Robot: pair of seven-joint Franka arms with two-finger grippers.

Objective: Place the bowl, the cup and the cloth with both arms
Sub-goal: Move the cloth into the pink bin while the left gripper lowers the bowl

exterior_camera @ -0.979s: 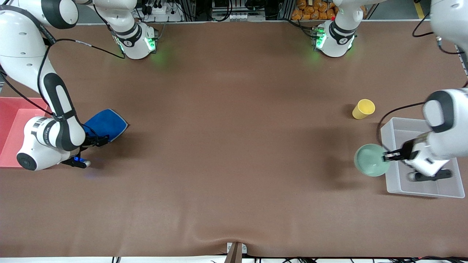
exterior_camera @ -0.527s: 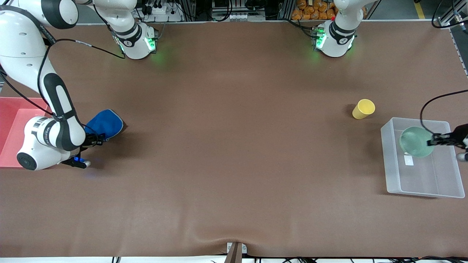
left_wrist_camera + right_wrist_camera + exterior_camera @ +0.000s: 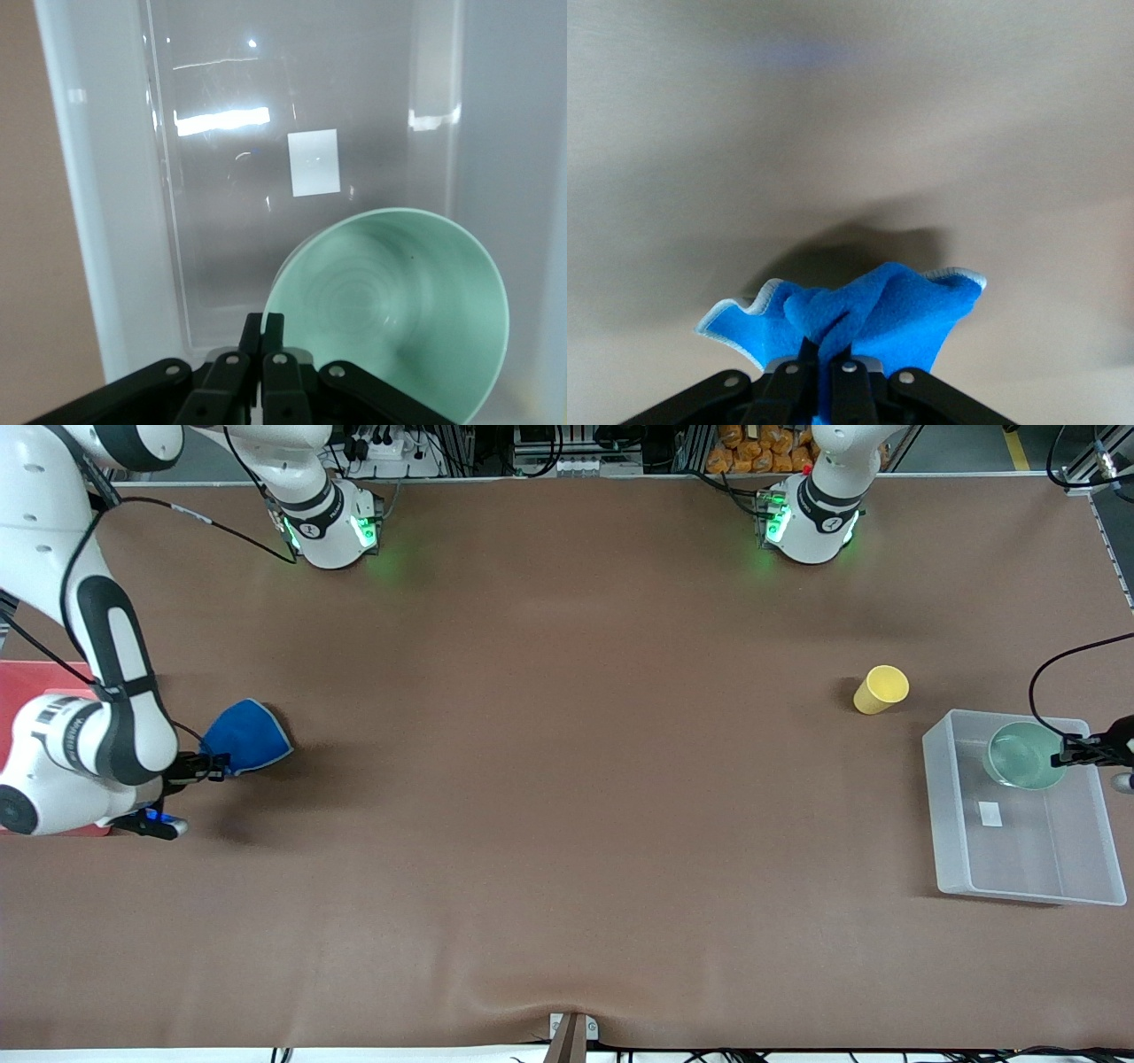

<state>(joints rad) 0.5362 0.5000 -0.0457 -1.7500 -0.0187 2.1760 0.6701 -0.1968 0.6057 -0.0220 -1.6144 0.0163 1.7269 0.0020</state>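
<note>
The left gripper (image 3: pixel 1063 760) pinched the bowl (image 3: pixel 1023 755) over the clear bin (image 3: pixel 948 815) for release, while the right gripper (image 3: pixel 215 764) clamped the cloth (image 3: pixel 244 735) near the red tray (image 3: pixel 27 682).

There are two robot arms. Each arm has one pincer, so there are two: the left pincer (image 3: pixel 1060 760) and the right pincer (image 3: pixel 218 765).

There is one green bowl (image 3: pixel 1023 755). There is one yellow cup (image 3: pixel 881 689). There is one blue cloth (image 3: pixel 249 734).

There are two bins. One is a clear bin (image 3: pixel 1028 872), at about 3 o'clock on the bench (image 3: pixel 567 779). One is a red bin (image 3: pixel 27 682), at about 9 o'clock.

There is one brown bench under it all.
</note>
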